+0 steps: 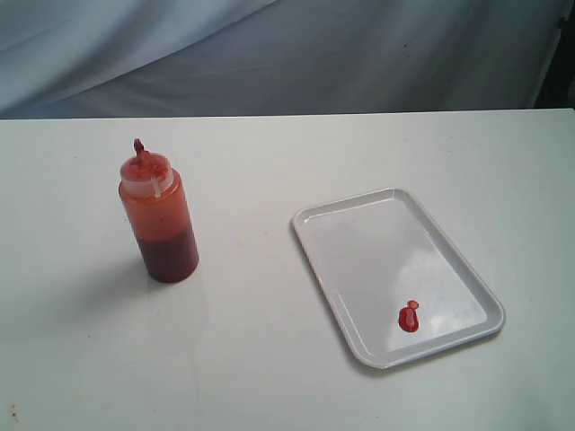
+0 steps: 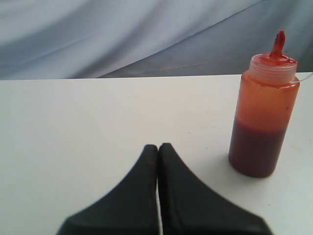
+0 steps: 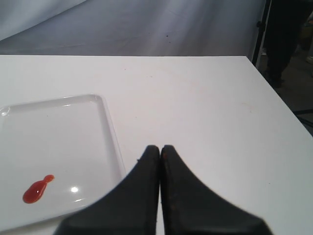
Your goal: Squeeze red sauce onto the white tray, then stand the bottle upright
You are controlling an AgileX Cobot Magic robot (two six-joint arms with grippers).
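Observation:
The bottle point(image 1: 159, 217) stands upright on the table's left half, translucent and red-stained, with dark red sauce filling its lower part and a pointed red nozzle on top. The left wrist view shows the bottle point(image 2: 263, 115) apart from my left gripper point(image 2: 158, 147), which is shut on nothing. The white tray point(image 1: 359, 242) lies flat on the right half, and a small blob of red sauce point(image 1: 409, 316) sits near its front edge. My right gripper point(image 3: 160, 148) is shut and empty, beside the white tray point(image 3: 83, 142) with its red sauce blob point(image 3: 37, 190). Neither gripper appears in the exterior view.
A white table point(image 1: 269, 377) carries everything, backed by a draped grey-blue cloth point(image 1: 269, 54). The table's right edge point(image 3: 274, 98) shows in the right wrist view, with a dark stand point(image 3: 261, 29) beyond it.

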